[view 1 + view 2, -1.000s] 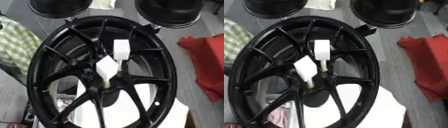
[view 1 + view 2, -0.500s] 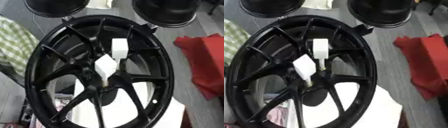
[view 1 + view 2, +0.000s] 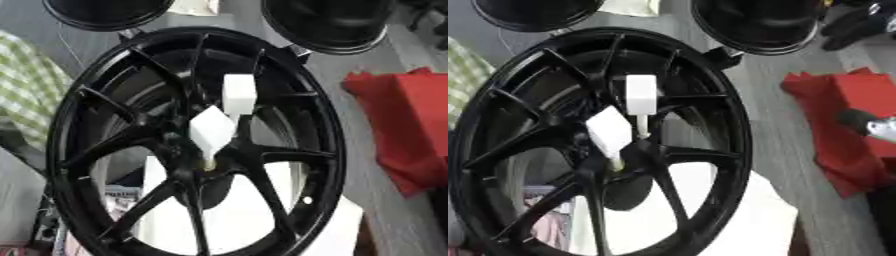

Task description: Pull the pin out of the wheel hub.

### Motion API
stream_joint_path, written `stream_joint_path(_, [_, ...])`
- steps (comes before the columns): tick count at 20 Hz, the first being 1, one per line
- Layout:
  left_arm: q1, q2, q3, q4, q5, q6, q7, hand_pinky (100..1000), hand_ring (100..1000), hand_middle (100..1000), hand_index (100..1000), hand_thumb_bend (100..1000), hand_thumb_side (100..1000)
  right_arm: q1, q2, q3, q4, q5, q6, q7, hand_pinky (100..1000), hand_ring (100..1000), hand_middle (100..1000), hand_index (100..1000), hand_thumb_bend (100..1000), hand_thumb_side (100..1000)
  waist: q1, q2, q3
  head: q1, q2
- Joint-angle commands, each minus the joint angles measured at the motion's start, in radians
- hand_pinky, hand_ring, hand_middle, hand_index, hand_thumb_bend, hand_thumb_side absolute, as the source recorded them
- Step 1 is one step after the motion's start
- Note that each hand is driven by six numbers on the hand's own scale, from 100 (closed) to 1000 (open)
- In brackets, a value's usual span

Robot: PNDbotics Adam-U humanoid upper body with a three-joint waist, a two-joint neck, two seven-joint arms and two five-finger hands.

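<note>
A black spoked wheel hub [image 3: 328, 150] fills the middle of both views. Two white pins with block-shaped heads stand out of its centre: an upper one [image 3: 239, 95] on a thin pale shaft and a lower, tilted one [image 3: 213, 131] that ends in a yellowish tip at the hub's centre. Nothing touches either pin. At the right edge of the right eye view, a black and silver part of my right hand [image 3: 861, 122] shows over the red cloth, well apart from the wheel. My left hand shows in neither view.
A red cloth [image 3: 407, 125] lies on the grey floor to the right. Two black round rims [image 3: 328, 22] [image 3: 105, 12] sit behind the wheel. A green checked cloth [image 3: 31, 95] lies at the left. A white surface [image 3: 236, 220] shows beneath the spokes.
The whole picture has shifted a little, so the camera has moved. A black and silver part now shows at the right edge of the right eye view. The pins stay in place.
</note>
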Motion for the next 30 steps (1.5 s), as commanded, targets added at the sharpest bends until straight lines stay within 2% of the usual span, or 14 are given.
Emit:
stream_joint_path(1, [-0.001,0.033,-0.002,-0.021,-0.004,0.000,-0.005,709,642,532,669,100,747,-0.032,-0.074,0.028,-0.012,0.028,-0.023,0.039,883,823,694,784,412,225,-0.002,-0.024,0.004,-0.019,0.004])
stream_joint_path(5, [-0.001,0.033,-0.002,-0.021,-0.007,0.002,-0.005,709,642,532,669,100,748,-0.075,-0.088,0.083,-0.012,0.056,-0.048,0.078,880,820,693,781,412,221,-0.012,-0.019,0.022,-0.041,-0.001])
stream_joint_path(9, [-0.001,0.033,-0.002,-0.021,-0.007,0.002,-0.006,709,642,532,669,100,748,-0.089,-0.087,0.099,-0.012,0.066,-0.049,0.087,880,820,693,781,412,221,-0.014,-0.018,0.025,-0.044,-0.003])
stream_joint_path(12, [-0.001,0.036,0.001,-0.021,-0.008,0.000,-0.004,708,641,531,669,100,748,-0.135,-0.080,0.137,-0.012,0.074,-0.055,0.107,879,814,685,775,414,220,-0.021,-0.010,0.054,-0.070,-0.022])
stream_joint_path(21, [-0.006,0.030,0.011,-0.021,-0.004,0.021,0.022,708,642,532,669,100,751,-0.263,-0.014,0.209,-0.007,0.021,0.079,0.117,888,807,668,771,457,222,-0.029,-0.014,0.081,-0.090,-0.026])
stream_joint_path(30, [-0.007,0.028,0.010,-0.021,-0.003,0.050,0.038,708,645,534,666,100,756,-0.382,0.081,0.284,0.100,-0.025,0.224,0.165,919,818,673,791,517,237,-0.036,-0.028,0.092,-0.098,-0.018])
